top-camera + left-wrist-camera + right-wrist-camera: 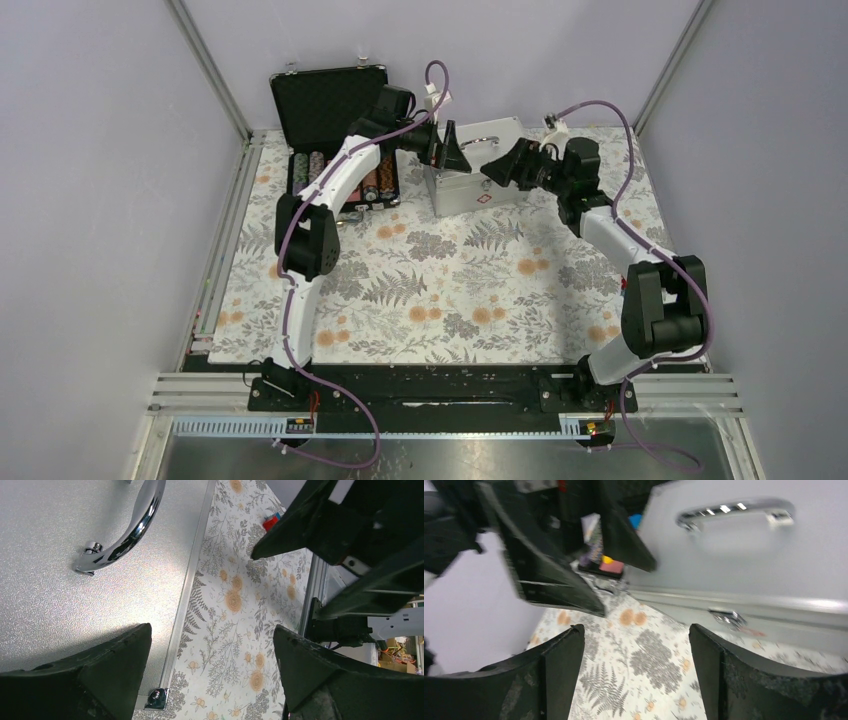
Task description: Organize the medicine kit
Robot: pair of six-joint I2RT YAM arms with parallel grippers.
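The medicine kit (pixel 462 186) is a grey-silver metal box at the back middle of the table. Its lid is down, with a chrome handle (pixel 487 139) on top and a small red mark (pixel 483 198) on the front. My left gripper (pixel 453 150) is open and empty above the box's left end. My right gripper (pixel 499 168) is open and empty above its right front, facing the left one. The left wrist view shows the lid (pixel 60 570), the handle (pixel 131 527) and my open gripper (pixel 212 667). The right wrist view shows the box (pixel 754 565), its latch (pixel 728 617) and my open gripper (pixel 636 672). The divided tray is out of view.
A black case (pixel 327 102) stands open at the back left, with coloured poker chips (pixel 345 182) in its base beside the kit. A floral mat (pixel 450 290) covers the table. Grey walls and metal rails (pixel 215 260) close in the sides.
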